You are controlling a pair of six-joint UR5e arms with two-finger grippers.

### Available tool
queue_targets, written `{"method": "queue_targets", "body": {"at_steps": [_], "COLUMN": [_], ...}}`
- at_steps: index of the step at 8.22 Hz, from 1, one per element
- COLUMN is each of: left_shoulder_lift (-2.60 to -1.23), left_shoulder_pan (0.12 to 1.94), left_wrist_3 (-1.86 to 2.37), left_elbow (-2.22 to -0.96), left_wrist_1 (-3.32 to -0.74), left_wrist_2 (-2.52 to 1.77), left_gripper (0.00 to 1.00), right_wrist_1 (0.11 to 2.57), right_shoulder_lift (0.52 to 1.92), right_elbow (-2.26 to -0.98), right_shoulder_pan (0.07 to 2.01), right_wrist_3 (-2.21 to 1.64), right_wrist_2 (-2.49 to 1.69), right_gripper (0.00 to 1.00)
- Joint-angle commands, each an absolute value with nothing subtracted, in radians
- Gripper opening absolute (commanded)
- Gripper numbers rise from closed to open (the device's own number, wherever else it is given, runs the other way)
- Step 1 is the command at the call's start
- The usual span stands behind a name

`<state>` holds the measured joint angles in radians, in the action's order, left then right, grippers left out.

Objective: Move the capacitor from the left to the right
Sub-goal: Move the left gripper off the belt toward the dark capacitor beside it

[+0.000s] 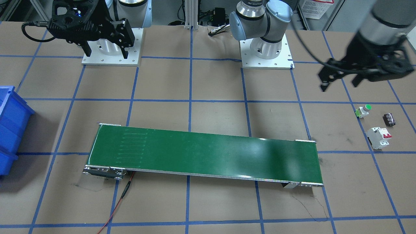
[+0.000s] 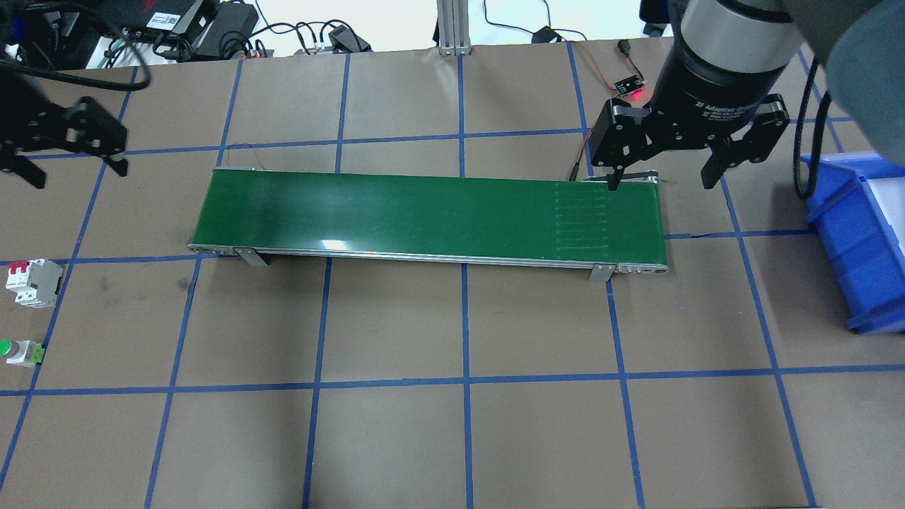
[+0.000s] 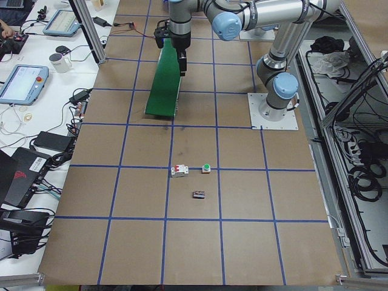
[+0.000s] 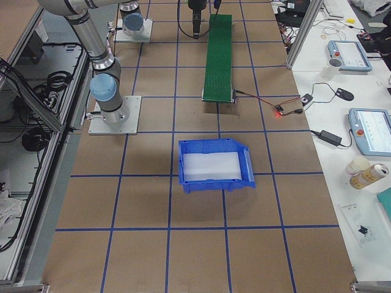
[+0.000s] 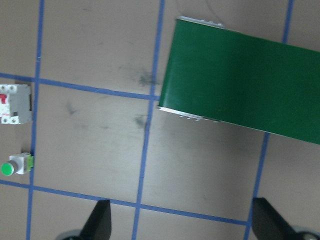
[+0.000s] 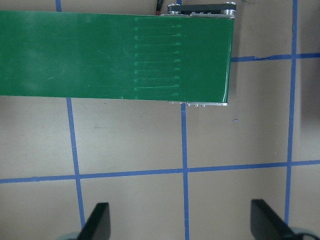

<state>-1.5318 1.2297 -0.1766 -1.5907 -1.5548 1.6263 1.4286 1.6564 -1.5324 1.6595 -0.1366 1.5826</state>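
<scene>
The capacitor [image 1: 389, 119], a small black cylinder with silvery-grey stripes, lies on its side at the right edge of the front-facing view, on the brown surface [image 1: 214, 201] gridded with blue tape. Its long axis runs roughly up and down that picture, tilted slightly. Just beside it are two distractors. The white circuit breaker with red switches [image 1: 378, 137] sits to its lower left, and the small white push button with a green top [image 1: 364, 110] to its upper left. None of the three touch.

The left pincer [image 1: 339, 84] hangs above the surface, up and to the left of the capacitor in that view, released with its fingers spread and nothing between them. Its wrist camera shows the breaker and the button at the left of the frame, but the capacitor falls outside it. In my judgement the pincer needs to travel further that way and then line its fingers across the cylinder's short width.

Further off, the long green conveyor belt [image 1: 208, 152] crosses the middle. Over its far end, at upper left, the right pincer [image 1: 106, 52] hovers, also released and empty and well apart from the capacitor. The left arm is clearly the nearer one. A blue plastic bin [image 1: 9, 130] sits at the far left edge.
</scene>
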Motion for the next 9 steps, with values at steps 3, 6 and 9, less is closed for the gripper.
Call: {"method": "queue_targets", "body": {"at_steps": [3, 6, 9], "left_shoulder_lift": [-1.713, -1.898, -2.0], "left_shoulder_pan": [0.782, 0.646, 0.583], "left_wrist_3": [-0.656, -0.872, -1.015], "left_elbow": [-1.591, -1.592, -1.609], "left_wrist_1": [-1.356, -1.144, -1.089], "left_wrist_2": [1.644, 1.635, 1.637], "left_gripper": [1.0, 1.0, 1.0], "right_wrist_1": [1.428, 1.437, 1.44], "right_shoulder_lift": [1.657, 1.66, 1.657], "right_elbow": [-1.532, -1.539, -1.54], "right_shoulder_pan": [1.66, 1.66, 1.66], "right_wrist_3": [-0.137, -0.137, -0.137], "right_wrist_2": [1.583, 1.586, 1.577], "right_gripper": [1.0, 1.0, 1.0]}}
